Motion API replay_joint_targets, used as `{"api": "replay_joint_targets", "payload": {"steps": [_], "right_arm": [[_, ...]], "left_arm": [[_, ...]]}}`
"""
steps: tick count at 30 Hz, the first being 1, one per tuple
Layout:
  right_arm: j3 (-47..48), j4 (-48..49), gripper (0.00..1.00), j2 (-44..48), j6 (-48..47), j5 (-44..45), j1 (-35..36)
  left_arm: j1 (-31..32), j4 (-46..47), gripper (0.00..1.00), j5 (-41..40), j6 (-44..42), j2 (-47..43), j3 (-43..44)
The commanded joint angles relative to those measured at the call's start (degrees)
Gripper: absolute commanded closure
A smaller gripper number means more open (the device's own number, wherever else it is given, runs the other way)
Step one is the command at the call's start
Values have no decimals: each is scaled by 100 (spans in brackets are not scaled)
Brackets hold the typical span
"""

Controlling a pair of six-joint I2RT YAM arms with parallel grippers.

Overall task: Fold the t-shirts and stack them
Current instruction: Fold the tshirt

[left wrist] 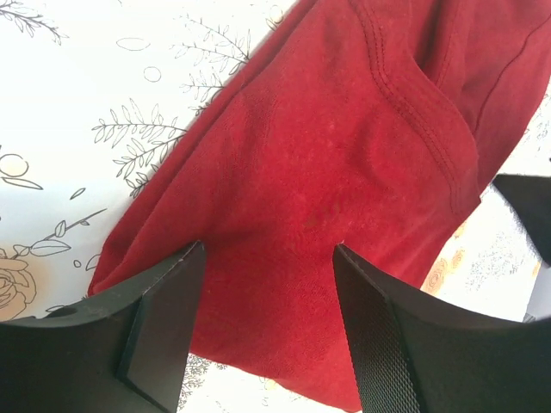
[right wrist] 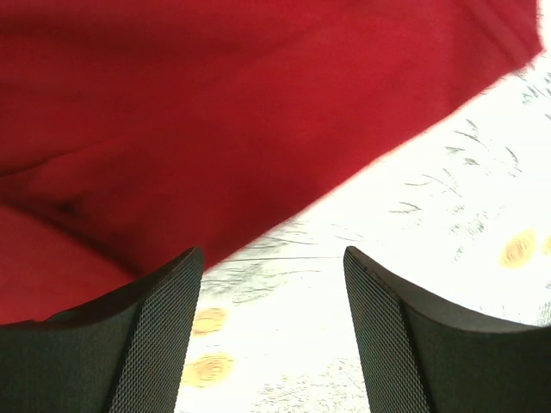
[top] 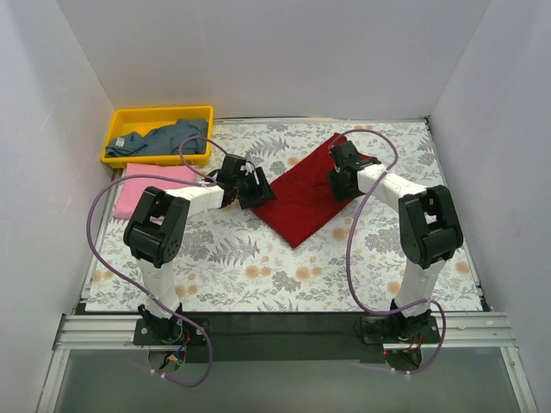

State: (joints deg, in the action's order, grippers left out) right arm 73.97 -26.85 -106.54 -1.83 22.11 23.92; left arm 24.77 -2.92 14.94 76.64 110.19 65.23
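Observation:
A dark red t-shirt (top: 303,194) lies folded as a diamond in the middle of the table. My left gripper (top: 255,191) is open at its left edge, its jaws spread over the red cloth (left wrist: 344,172), holding nothing. My right gripper (top: 342,176) is open at the shirt's right edge, over bare floral tablecloth beside the red cloth (right wrist: 215,112). A pink t-shirt (top: 151,185) lies folded at the left. A blue-grey t-shirt (top: 172,138) lies crumpled in the yellow bin (top: 129,116).
The yellow bin stands at the back left corner. White walls close in the table on three sides. Purple cables loop from both arms. The floral tablecloth (top: 258,267) covers the table.

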Motion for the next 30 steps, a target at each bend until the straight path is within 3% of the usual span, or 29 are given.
{"api": "replay_joint_targets", "payload": {"steps": [1, 6, 9, 12, 14, 18, 22, 30], "right_arm": [[-32, 171, 40, 563, 420, -598, -72], [-427, 733, 47, 1152, 604, -2480, -63], [-856, 1330, 48, 1539, 928, -3947, -63], [-1121, 1804, 56, 1566, 1306, -5668, -28], [-1253, 2068, 61, 1540, 1500, -6067, 68], [-1482, 2850, 66, 1224, 1896, -7026, 288], [-1491, 3282, 73, 584, 2019, -7536, 569], [-1860, 3327, 78, -587, 2248, -8301, 526]], "left_arm": [[54, -60, 43, -149, -132, 29, -37], [54, -139, 43, -202, -167, -111, 7], [71, -156, 43, -246, -193, -400, 16], [71, -226, 42, -360, -272, -604, 77], [63, -244, 43, -491, -308, -727, 112], [54, -218, 60, -668, -308, -622, 174], [54, -227, 67, -554, -255, -271, 297], [54, -279, 72, -685, -185, 222, 306]]}}
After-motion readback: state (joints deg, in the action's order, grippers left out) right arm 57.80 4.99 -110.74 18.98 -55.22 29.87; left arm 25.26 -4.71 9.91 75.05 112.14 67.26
